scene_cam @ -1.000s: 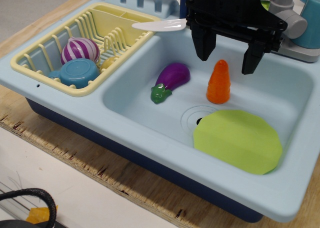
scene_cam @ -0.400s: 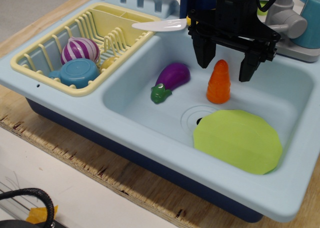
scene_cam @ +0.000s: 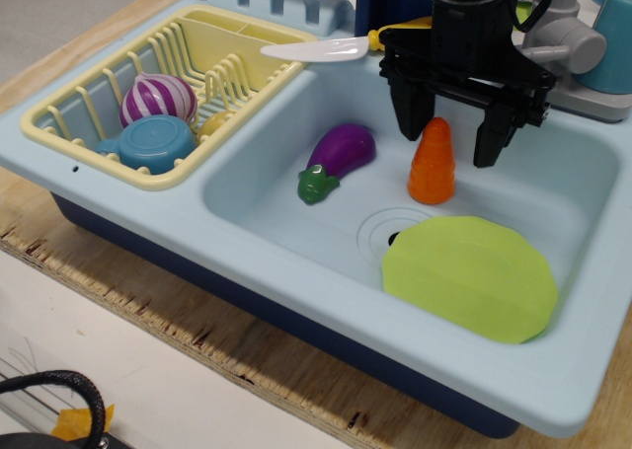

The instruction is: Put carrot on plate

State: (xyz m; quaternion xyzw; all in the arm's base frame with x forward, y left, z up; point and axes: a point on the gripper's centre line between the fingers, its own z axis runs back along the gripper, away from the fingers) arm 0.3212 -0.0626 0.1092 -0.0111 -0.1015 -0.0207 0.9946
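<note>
Blue cup (scene_cam: 614, 37) cut by right edge; faucet (scene_cam: 573, 49) partly behind end effector (scene_cam: 449, 145).

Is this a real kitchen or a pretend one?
Probably a pretend one: a toy kitchen sink of light blue plastic set on a wooden board. It has a yellow dish rack beside the basin, and plastic play food, a carrot and an eggplant, lies inside.

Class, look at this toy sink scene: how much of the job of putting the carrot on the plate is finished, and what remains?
Nothing is delivered yet: the carrot stands upright on the sink floor, beside the lime-green plate, which is bare. In hand: the gripper hangs over the carrot, jaws open either side of its tip, not gripping. Left: closing on it, lifting, moving it to the plate and releasing.
</note>
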